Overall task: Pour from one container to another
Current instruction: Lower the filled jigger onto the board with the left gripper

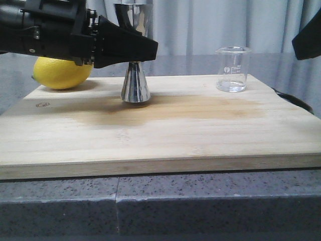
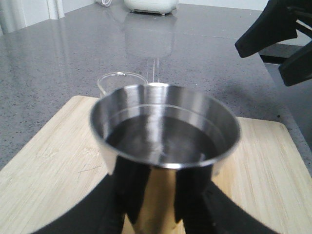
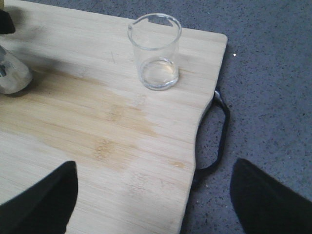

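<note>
my left hand [image 1: 131, 50] clamped on steel jigger [image 1: 135, 83] waist, mid-left of cutting board [image 1: 165, 135] | right hand [image 3: 151, 200] spread apart, empty | glass beaker [image 1: 232, 69] far right on board: light, slick, fragile, so I'd grip mid-wall gently

Clear beaker [image 1: 232, 69] upright, steel jigger [image 1: 135, 83] upright

Low frontal view across board [image 1: 160, 130], wrist views close, sharing beaker [image 3: 155, 51]

A clear beaker [image 3: 155, 51] stands upright on the wooden board [image 3: 97, 141]; the pincer [image 3: 153, 200] fingers spread wide.
</note>
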`<action>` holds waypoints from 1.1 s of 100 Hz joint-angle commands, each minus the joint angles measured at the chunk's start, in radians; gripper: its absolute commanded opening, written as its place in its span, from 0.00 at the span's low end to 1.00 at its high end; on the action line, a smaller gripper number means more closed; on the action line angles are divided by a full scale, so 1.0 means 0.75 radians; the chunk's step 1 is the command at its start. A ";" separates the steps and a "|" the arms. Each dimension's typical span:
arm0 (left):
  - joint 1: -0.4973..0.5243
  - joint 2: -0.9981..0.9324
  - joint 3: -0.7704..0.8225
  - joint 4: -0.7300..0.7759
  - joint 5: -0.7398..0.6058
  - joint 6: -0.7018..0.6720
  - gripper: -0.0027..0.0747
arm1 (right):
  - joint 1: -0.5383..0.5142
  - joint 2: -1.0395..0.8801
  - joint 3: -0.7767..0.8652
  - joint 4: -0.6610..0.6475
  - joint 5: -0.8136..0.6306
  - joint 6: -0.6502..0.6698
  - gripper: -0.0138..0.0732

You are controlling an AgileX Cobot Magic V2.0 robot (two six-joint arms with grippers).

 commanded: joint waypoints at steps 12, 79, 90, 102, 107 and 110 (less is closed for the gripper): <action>-0.009 -0.053 -0.040 -0.116 0.155 0.004 0.32 | 0.000 -0.016 -0.034 -0.012 -0.124 -0.002 0.80; -0.009 -0.053 -0.040 -0.116 0.096 0.005 0.32 | 0.000 -0.016 -0.034 -0.012 -0.130 -0.002 0.80; -0.009 -0.053 -0.040 -0.114 0.084 0.005 0.32 | 0.000 -0.016 -0.034 -0.012 -0.130 -0.002 0.80; -0.009 -0.053 -0.040 -0.110 0.065 0.005 0.32 | 0.000 -0.016 -0.034 -0.012 -0.130 -0.002 0.80; -0.009 -0.053 -0.040 -0.109 0.065 0.005 0.32 | 0.000 -0.016 -0.034 -0.012 -0.130 -0.002 0.80; -0.009 -0.053 -0.040 -0.109 0.062 0.005 0.32 | 0.000 -0.016 -0.034 -0.012 -0.130 -0.002 0.80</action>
